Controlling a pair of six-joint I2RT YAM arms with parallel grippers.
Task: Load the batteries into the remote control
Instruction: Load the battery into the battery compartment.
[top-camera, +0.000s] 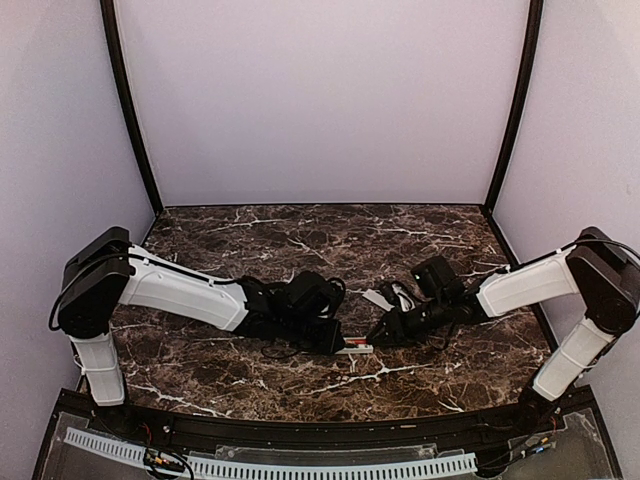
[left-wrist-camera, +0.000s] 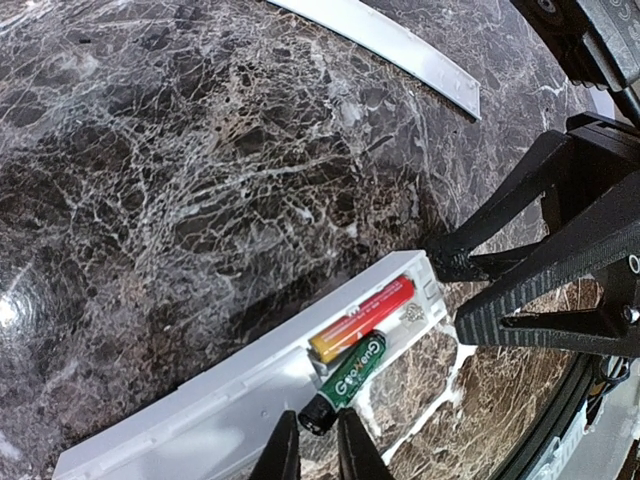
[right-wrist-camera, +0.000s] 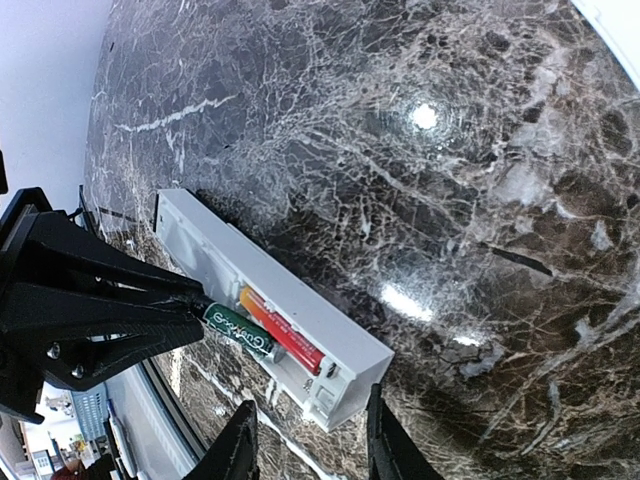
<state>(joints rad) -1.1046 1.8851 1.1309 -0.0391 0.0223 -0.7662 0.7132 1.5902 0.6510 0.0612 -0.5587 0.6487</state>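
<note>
The white remote control lies on the marble with its battery bay open. A red and yellow battery sits flat in the far slot. A green battery rests tilted in the near slot, its dark end sticking out. My left gripper is shut on that dark end. My right gripper is open, its fingers standing either side of the remote's bay end. The near finger stands clear of it.
A thin flat white strip lies on the marble beyond the remote. The two grippers face each other closely over the remote. The table's front edge and a white cable duct run in front of the arms.
</note>
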